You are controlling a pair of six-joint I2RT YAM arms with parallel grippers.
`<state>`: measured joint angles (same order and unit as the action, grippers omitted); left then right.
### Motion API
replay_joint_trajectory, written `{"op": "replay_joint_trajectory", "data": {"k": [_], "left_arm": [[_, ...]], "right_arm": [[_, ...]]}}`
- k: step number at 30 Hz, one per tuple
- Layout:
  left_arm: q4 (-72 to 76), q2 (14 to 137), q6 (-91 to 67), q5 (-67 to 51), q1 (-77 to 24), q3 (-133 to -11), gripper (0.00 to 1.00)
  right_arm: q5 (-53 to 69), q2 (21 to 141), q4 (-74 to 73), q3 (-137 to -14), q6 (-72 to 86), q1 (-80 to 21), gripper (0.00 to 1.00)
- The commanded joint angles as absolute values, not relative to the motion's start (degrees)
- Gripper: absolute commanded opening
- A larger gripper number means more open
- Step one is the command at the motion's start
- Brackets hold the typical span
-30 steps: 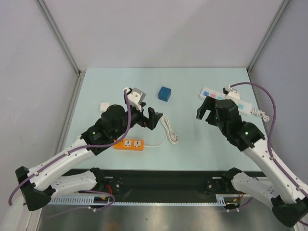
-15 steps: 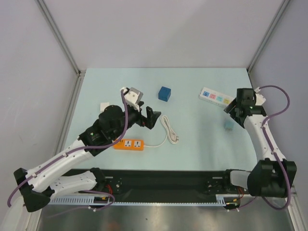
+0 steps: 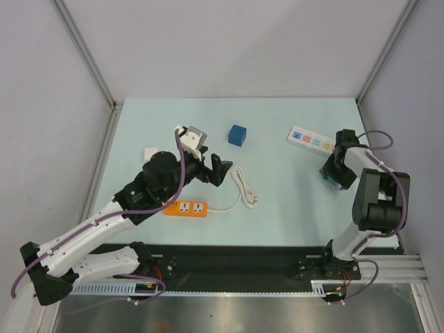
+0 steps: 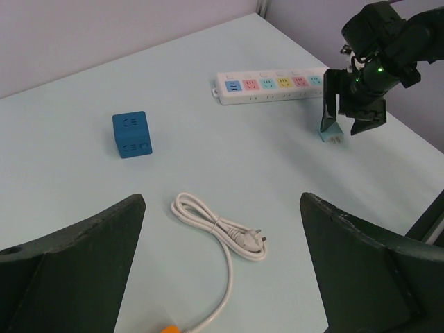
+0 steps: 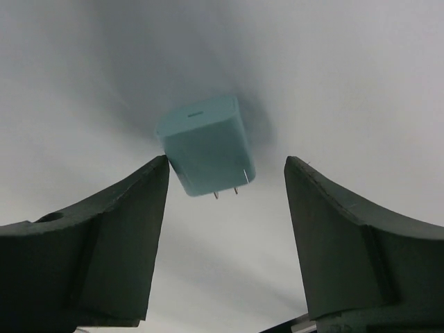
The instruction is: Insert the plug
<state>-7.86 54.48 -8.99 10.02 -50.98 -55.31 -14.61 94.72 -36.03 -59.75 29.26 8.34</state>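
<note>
**Right hand straddles the pale blue plug at the tabletop's right side**

The plug, a small pale blue block with two metal prongs on one end, sits on the light tabletop at about 3 o'clock in the overhead view. In the right wrist view it lies between the two dark fingers of the right hand. The fingers are spread. One fingertip is at the plug's edge, though contact cannot be confirmed, and the other stands clearly apart, so nothing is pinched.

At roughly 11 o'clock from the plug lies a white power strip with coloured sockets, near but not touching it.

Farther out, at 10 o'clock, a dark blue cube rests alone. The left hand hangs near the middle of the tabletop, its fingers spread wide and holding nothing. Just beside it, at its 4 o'clock, is a coiled white cable, which runs to an orange socket strip at 7 o'clock. A small white block sits at the far left, at 9 o'clock.
</note>
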Motion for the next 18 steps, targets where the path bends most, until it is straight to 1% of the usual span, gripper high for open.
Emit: {"op": "replay_joint_trajectory", "data": {"k": [1,4,8,9,10,11,12,15,18], "left_arm": [[-6.3,53.3,-8.9,8.9,-50.8,-57.0,1.0],[-6.2,53.2,-9.0,8.4,-50.8,-57.0,1.0],[-6.2,52.7,-7.2,8.0,-50.8,-57.0,1.0],[-6.3,52.4,-6.9,8.7,-50.8,-57.0,1.0],[-6.2,52.2,-6.6,9.5,-50.9,-56.8,1.0],[-6.2,51.9,-6.1,11.2,-50.8,-56.8,1.0],[-6.2,51.8,-5.8,11.8,-50.8,-56.6,1.0],[-6.6,52.1,-5.6,13.1,-50.8,-56.7,1.0],[-7.5,53.1,-6.7,12.8,-50.8,-57.3,1.0]], "right_arm": [[-16.6,96.9,-34.5,-62.2,24.3,8.6,0.71],[-15.7,96.7,-32.5,-60.9,22.1,8.5,0.67],[-10.4,96.0,-29.9,-60.0,21.9,8.4,0.61],[-9.7,95.9,-30.0,-60.1,22.2,8.2,0.54],[-8.7,96.0,-30.0,-60.1,22.7,7.7,0.51],[-5.2,95.5,-29.8,-59.7,22.8,6.5,0.48],[-3.4,95.1,-29.5,-59.2,22.8,5.5,0.4],[1.5,91.9,-27.3,-56.3,25.8,1.7,0.3],[4.7,87.9,-24.7,-53.0,30.1,-1.7,0.25]]}}
